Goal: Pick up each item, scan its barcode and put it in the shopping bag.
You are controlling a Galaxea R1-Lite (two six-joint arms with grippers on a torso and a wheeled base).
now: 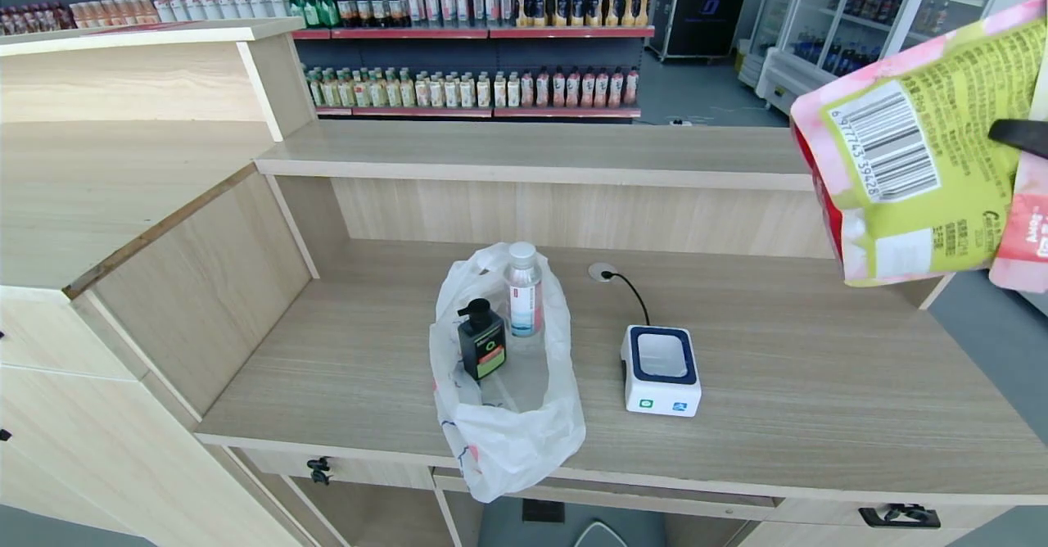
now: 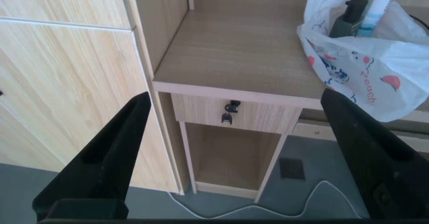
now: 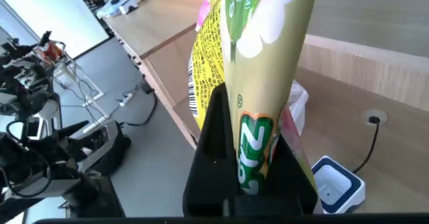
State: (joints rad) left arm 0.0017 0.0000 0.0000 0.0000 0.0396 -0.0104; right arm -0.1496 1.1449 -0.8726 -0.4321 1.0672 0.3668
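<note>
Stretching out beneath the raised right gripper [image 3: 251, 140], the wooden table [image 1: 778, 383] carries nearly everything. The white shopping bag [image 1: 508, 424] lies open on it, well below that gripper and off to its left, with its lower part drooping over the table's front edge. The left gripper [image 2: 236, 100] hangs low in front of the table, and the bag sits ahead of it and to its right. The green and pink snack pouch [image 1: 925, 162] is pinched between the right gripper's fingers [image 1: 1019, 136] and held high in the air. It is tilted, with its barcode panel facing the head view. The white scanner [image 1: 660, 369], with a dark blue rim around its window, rests on the table below the right gripper and to its left. It is just beside the bag but apart from it, and a black cable [image 1: 632, 293] runs from its back to a hole in the table. Inside the bag, farther left of the right gripper than the scanner, a black pump bottle [image 1: 481, 340] and a clear bottle [image 1: 523, 289] with a white cap stand upright. The left gripper's fingers [image 2: 100, 163] are spread wide, with nothing between them.
</note>
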